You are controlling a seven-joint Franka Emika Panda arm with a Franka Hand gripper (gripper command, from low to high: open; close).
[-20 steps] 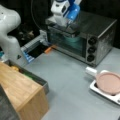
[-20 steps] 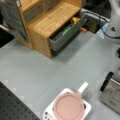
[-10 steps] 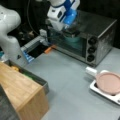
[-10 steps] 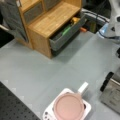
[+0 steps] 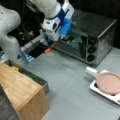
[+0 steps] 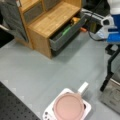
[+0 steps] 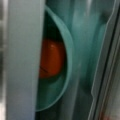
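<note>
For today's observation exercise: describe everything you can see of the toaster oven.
The toaster oven is a boxy appliance that looks like brushed metal, standing upright at the back of the grey table. Three dark knobs run down its right front panel. Its glass door shows teal inside. The gripper is at the door's left end. In a front view only a corner shows.

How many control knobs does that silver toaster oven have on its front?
3, stacked in a column on the toaster oven panel at a front view's right: top, middle and bottom. None seems hidden.
</note>
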